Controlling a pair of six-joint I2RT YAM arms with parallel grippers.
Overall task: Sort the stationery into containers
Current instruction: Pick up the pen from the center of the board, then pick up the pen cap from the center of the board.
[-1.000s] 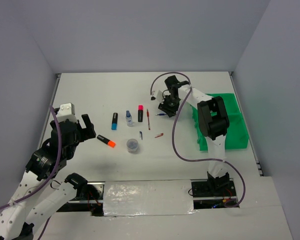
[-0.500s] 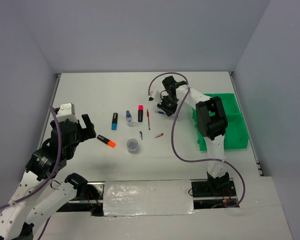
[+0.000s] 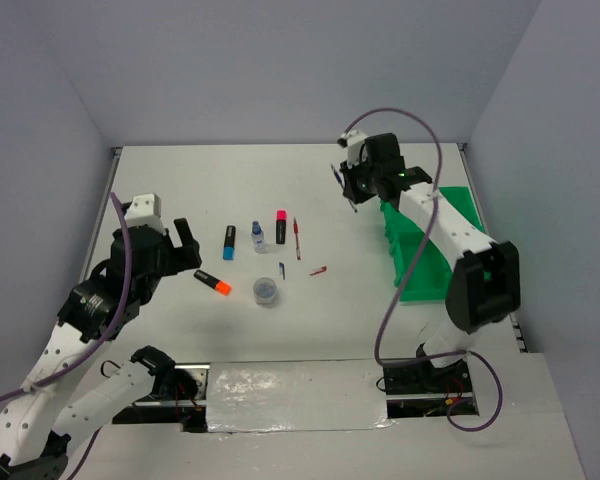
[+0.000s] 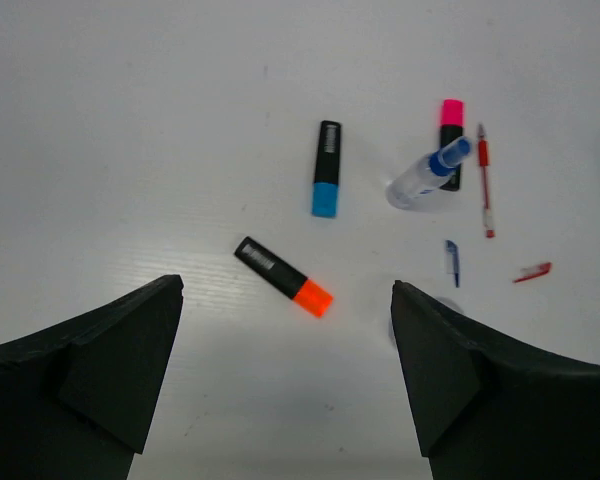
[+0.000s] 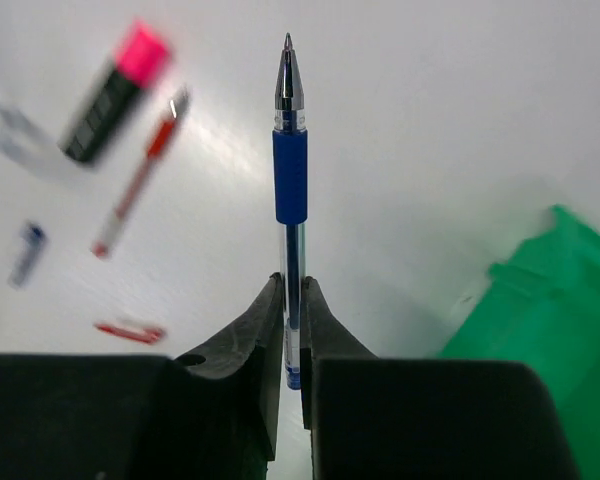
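My right gripper is shut on a thin blue pen and holds it above the table, just left of the green divided tray, which also shows in the right wrist view. My left gripper is open and empty above the orange-capped highlighter, which lies between its fingers in the left wrist view. On the table lie a blue-capped highlighter, a blue-capped clear bottle, a pink-capped highlighter, a red pen and a round clear jar.
A small blue pen cap and a red pen cap lie loose near the jar. The right arm's forearm crosses above the tray. Grey walls close in the table on three sides.
My right gripper has lifted the blue pen off the table and risen straight up. My left gripper has shifted slightly forward and right.
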